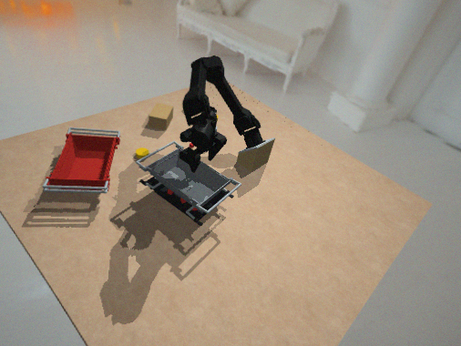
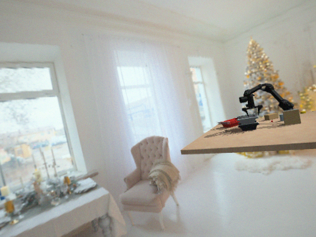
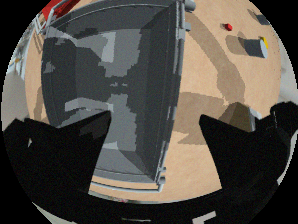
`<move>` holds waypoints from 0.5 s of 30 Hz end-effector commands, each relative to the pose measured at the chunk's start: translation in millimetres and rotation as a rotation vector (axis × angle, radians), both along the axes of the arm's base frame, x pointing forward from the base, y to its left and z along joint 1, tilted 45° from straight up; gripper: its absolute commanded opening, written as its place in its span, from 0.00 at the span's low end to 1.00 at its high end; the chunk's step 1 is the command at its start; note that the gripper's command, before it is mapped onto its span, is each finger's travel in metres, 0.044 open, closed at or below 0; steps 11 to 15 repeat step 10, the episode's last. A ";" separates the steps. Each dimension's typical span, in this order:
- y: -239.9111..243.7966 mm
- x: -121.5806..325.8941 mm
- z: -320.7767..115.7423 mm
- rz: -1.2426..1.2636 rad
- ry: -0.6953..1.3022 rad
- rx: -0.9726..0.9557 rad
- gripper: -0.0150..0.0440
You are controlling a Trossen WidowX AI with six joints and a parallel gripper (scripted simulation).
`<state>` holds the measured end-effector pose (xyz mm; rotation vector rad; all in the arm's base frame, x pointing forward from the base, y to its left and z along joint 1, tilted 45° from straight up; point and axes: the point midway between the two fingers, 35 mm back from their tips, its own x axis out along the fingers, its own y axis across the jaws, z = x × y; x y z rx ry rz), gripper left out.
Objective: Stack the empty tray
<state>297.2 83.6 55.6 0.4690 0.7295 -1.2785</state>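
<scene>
A grey empty tray (image 1: pixel 218 181) (image 2: pixel 247 120) (image 3: pixel 162 55) sits above the black loaded tray (image 1: pixel 199 217) (image 2: pixel 248 126), looking roughly level, with its own wire bars out over its ends. Several red blocks (image 1: pixel 183 200) show in the black tray through the gap between the two. The black tray's own bars are mostly hidden under the grey tray, and I cannot make out their exact position. My gripper (image 1: pixel 203 163) (image 2: pixel 253 114) (image 3: pixel 157 117) is open and empty, fingers wide apart. One finger is over the grey tray's inside, the other outside its long wall.
A red empty tray (image 1: pixel 115 155) (image 2: pixel 230 122) stands to the left in the top view. A tan block (image 1: pixel 160 117) (image 2: pixel 271 116), a yellow disc (image 1: pixel 142 153), a tan upright panel (image 1: pixel 256 157) (image 2: pixel 292 117) and a small red piece (image 3: pixel 228 27) are also on the table.
</scene>
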 end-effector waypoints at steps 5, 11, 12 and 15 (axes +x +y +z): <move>29.8 -5.6 30.3 -0.003 -0.001 0.004 1.00; 44.8 -11.8 48.5 -0.004 0.001 0.001 1.00; 44.8 -11.8 48.5 -0.004 0.001 0.001 1.00; 44.8 -11.8 48.5 -0.004 0.001 0.001 1.00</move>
